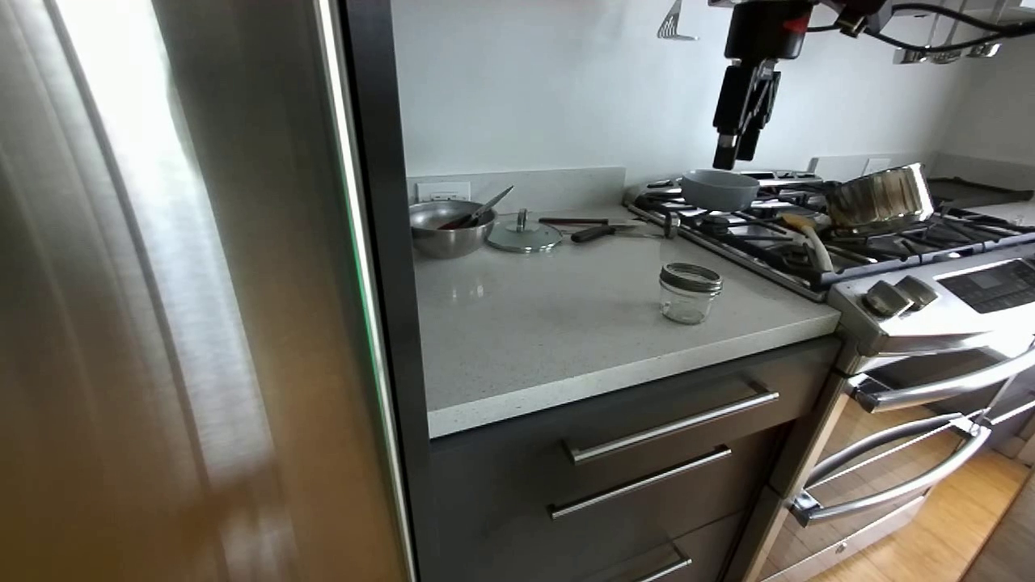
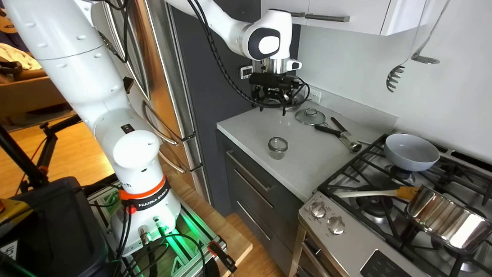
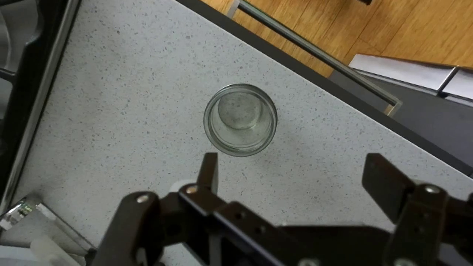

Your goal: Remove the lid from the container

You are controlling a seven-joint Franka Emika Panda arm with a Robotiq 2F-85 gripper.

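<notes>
A steel refrigerator (image 1: pixel 202 323) stands at one end of the kitchen counter (image 1: pixel 550 315), and a gas stove (image 2: pixel 342 246) adjoins the other end. The white robot arm (image 2: pixel 102 84) reaches out over the pale, speckled worktop, which has dark drawers (image 1: pixel 631 517) beneath it. On the stove a shiny steel pan (image 2: pixel 449 219) sits tilted, near a blue-grey bowl (image 1: pixel 720 194). At the back of the counter, toward the refrigerator, is a metal bowl (image 1: pixel 449 242), with a clear glass pot lid (image 1: pixel 525 238) just beside it.

The gripper (image 3: pixel 293 171) hangs in the air well above the counter, pointing down and spread wide, speckled surface showing between its fingers (image 3: pixel 210 170). In the wrist view the jar (image 1: pixel 690 307) appears just ahead of the fingertips, off toward the one at the picture's left. Small and clear, it stands upright near the counter's front edge, well apart from the pot lid. The lid (image 1: pixel 690 282) shows as a dark grey band around the jar's top; from above, the bottom is visible through its middle, so I cannot tell whether a disc covers the mouth
</notes>
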